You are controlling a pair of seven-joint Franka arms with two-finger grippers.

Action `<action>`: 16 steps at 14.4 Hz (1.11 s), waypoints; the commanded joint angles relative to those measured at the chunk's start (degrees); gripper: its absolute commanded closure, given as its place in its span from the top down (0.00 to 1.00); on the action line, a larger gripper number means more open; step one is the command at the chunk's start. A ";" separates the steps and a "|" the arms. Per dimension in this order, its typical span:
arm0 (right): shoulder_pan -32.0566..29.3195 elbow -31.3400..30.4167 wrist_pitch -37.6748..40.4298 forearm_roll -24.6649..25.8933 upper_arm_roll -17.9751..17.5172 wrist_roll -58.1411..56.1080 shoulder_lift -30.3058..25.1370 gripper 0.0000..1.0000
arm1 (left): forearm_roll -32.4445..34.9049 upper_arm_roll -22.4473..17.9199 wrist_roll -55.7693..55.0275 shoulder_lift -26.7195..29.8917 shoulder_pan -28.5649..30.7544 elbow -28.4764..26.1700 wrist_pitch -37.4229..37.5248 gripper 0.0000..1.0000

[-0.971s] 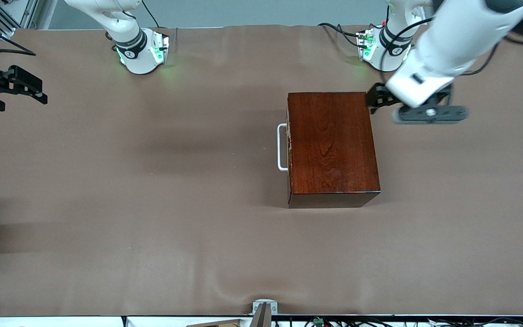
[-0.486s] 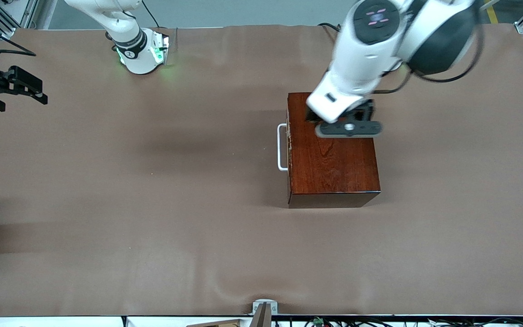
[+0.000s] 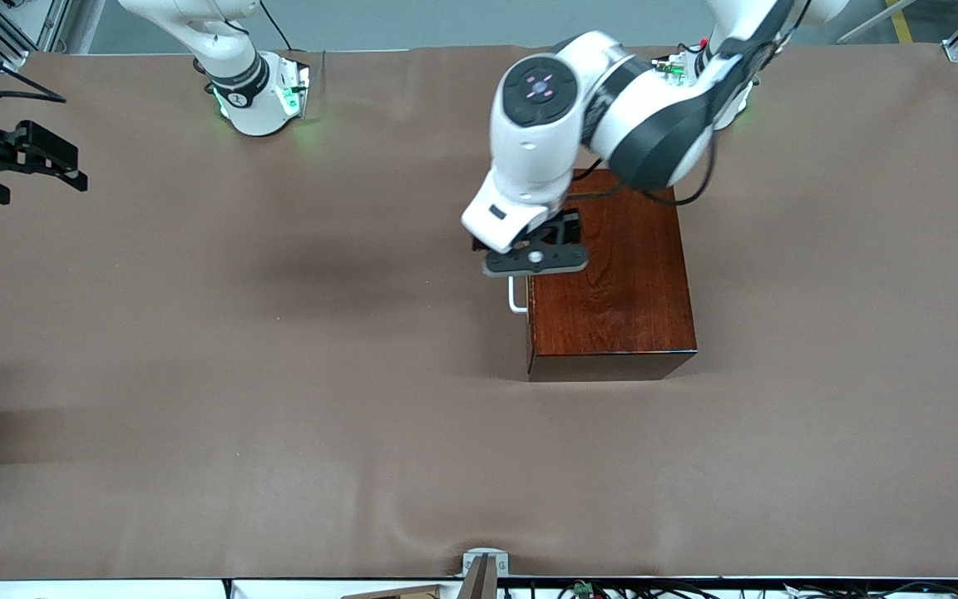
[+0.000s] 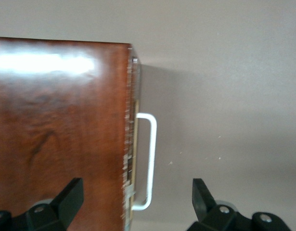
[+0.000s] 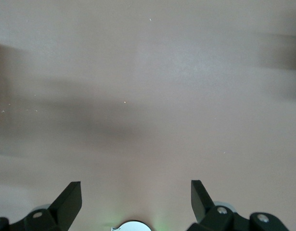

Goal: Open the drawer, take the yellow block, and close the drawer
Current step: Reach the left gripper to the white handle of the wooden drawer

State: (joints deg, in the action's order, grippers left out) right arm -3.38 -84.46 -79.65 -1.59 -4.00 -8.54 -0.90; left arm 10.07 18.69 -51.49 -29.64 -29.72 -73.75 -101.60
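Brown cloth carries a glossy wooden box; both grippers' fingers spread, right gripper waiting.

High front camera faces robots, whole table; left wrist camera close over drawer handle, shared; right wrist camera sees bare cloth.

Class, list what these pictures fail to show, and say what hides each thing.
- Yellow block: in no view; the drawer is shut, so its inside is hidden.
- Handle: front view, mostly covered by the left end effector.
- Right end effector: front view, the arm is cut by the picture's edge.
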 commanded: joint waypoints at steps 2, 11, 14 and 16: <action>-0.40 0.52 0.46 0.45 -0.48 -0.69 0.11 1.00 | 1.97 -13.29 -3.52 -6.47 -14.80 5.36 -0.79 1.00; -0.58 0.61 0.46 0.45 -0.48 -0.60 0.11 1.00 | 4.94 -22.56 -5.73 -13.51 -26.44 5.55 -2.47 1.00; -0.58 0.52 0.46 0.45 -0.48 -0.69 0.11 1.00 | 7.15 -22.56 -5.55 -15.62 -26.97 5.37 -1.68 1.00; -0.57 0.52 0.46 0.45 -0.48 -0.60 0.11 1.00 | 7.24 -22.56 -5.55 -15.98 -27.23 5.28 -0.63 1.00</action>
State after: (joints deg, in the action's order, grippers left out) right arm -3.38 -84.47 -79.63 -1.59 -4.04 -8.54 -0.90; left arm 15.49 -3.24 -56.65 -44.76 -56.10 -69.83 -104.26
